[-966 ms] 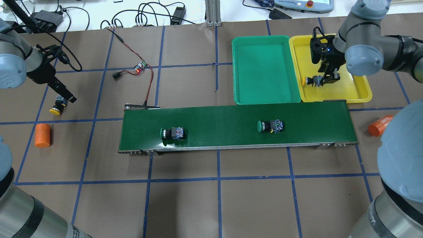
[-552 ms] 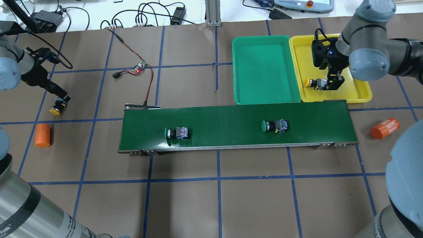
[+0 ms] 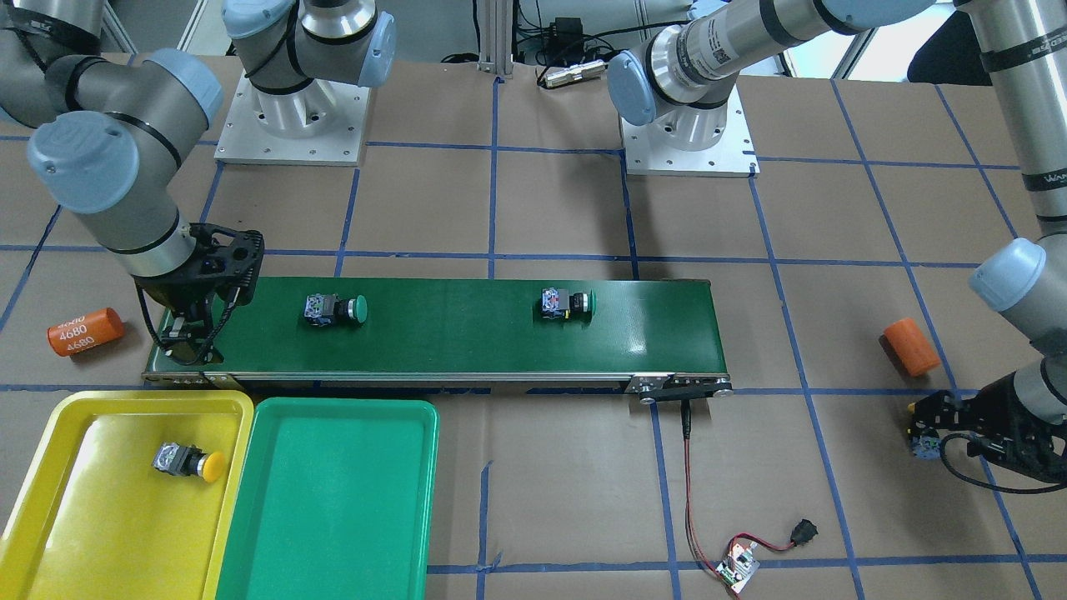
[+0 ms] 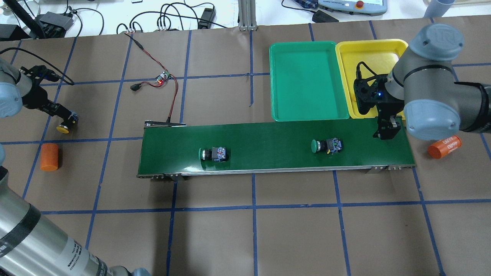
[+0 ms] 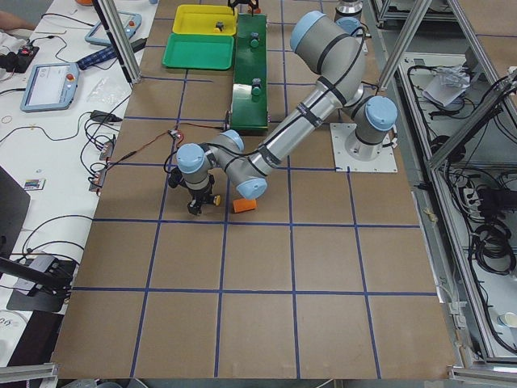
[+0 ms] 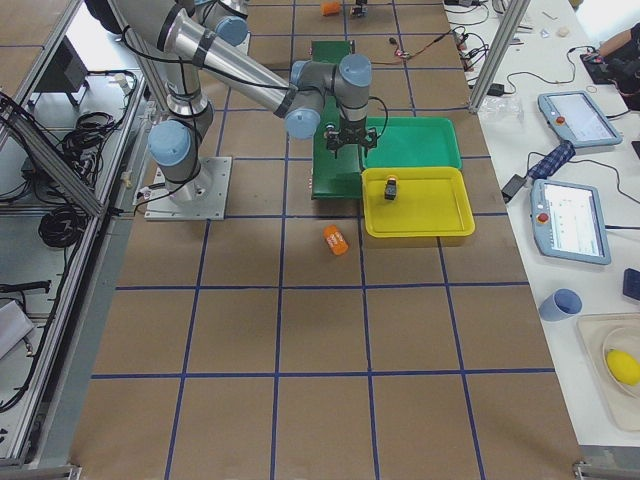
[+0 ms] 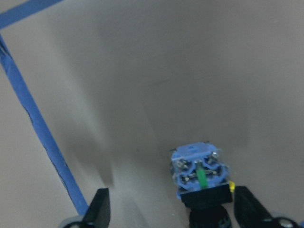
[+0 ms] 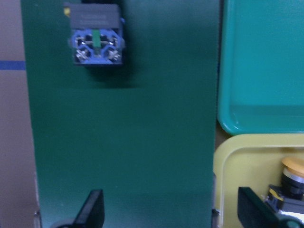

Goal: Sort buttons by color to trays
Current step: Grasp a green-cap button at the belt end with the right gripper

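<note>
One yellow button (image 3: 185,461) lies in the yellow tray (image 3: 92,533), free of any gripper. My right gripper (image 4: 386,131) hangs open and empty over the right end of the belt; the wrist view shows its fingers (image 8: 93,209) wide apart. Two green buttons (image 4: 213,153) (image 4: 326,145) lie on their sides on the belt. The green tray (image 4: 307,80) holds nothing. My left gripper (image 4: 66,118) is open at the far left, its fingers (image 7: 99,209) on either side of the second yellow button (image 4: 63,128) on the table, with gaps on both sides.
The long dark green conveyor belt (image 4: 268,132) runs across the middle. Orange cylinders lie at the left (image 4: 49,156) and at the right (image 4: 445,146). A small circuit board with red wires (image 4: 163,76) sits behind the belt's left end.
My right gripper let go of the yellow button in the yellow tray and moved to the belt's right end. My left gripper shifted left onto the other yellow button. Both green buttons drifted right.
</note>
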You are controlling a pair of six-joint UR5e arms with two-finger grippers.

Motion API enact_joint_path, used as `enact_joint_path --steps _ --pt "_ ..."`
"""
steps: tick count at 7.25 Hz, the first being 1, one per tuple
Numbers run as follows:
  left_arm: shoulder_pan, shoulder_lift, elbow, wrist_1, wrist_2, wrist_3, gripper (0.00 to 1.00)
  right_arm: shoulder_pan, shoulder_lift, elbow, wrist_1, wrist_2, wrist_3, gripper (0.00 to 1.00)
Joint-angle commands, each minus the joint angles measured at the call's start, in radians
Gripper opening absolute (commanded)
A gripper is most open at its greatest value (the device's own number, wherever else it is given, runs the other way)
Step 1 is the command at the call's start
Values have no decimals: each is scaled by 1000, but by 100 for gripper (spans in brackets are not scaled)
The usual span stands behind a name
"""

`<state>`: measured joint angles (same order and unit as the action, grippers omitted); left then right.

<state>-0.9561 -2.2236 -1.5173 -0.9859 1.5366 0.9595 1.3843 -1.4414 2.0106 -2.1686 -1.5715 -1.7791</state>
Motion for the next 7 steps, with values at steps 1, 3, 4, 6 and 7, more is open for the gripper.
enact_joint_path --steps 1,3,4,6,7 --pt "-4 -4 -14 -5 0 -90 87 34 -16 45 -5 -13 10 100" --pt "-9 -2 -7 -7 5 -90 63 77 -7 49 -5 -12 46 100" --pt "-9 -2 -12 -7 -1 -91 34 84 -2 49 -5 -12 50 100" --pt "-9 9 -26 -11 -4 -110 0 82 9 51 -5 1 55 100" --pt "-10 28 -21 -32 -13 -119 0 84 12 53 -4 1 55 100"
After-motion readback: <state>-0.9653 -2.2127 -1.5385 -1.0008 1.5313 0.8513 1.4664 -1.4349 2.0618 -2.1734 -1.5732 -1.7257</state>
